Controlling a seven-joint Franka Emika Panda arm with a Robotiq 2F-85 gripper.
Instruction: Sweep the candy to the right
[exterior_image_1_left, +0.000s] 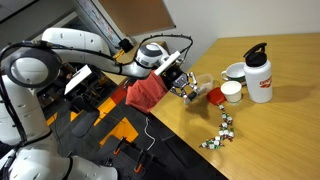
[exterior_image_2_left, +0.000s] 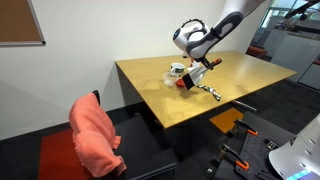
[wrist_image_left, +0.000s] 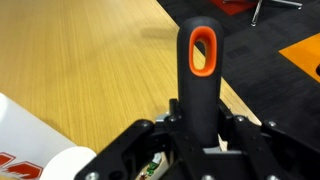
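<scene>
1. Gripping a black handle (wrist_image_left: 200, 90) with an orange-rimmed hole at its top; my gripper (wrist_image_left: 200, 145) is clamped shut on it from both sides.
2. Tool's lower end: hidden under my fingers (wrist_image_left: 135, 150), can't tell what it touches.
3. The candy (exterior_image_1_left: 220, 130) lies in a loose curved line on the table (exterior_image_1_left: 290, 130), just beside me, in front of the white cups (exterior_image_1_left: 232, 90).

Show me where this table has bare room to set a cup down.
Free: the wood beside the candy, in front of the bottle; and the wide stretch of table nearest the pink cloth. Crowded: the patch around the cups, red lid and gripper, which is shut on a black-handled tool.
</scene>
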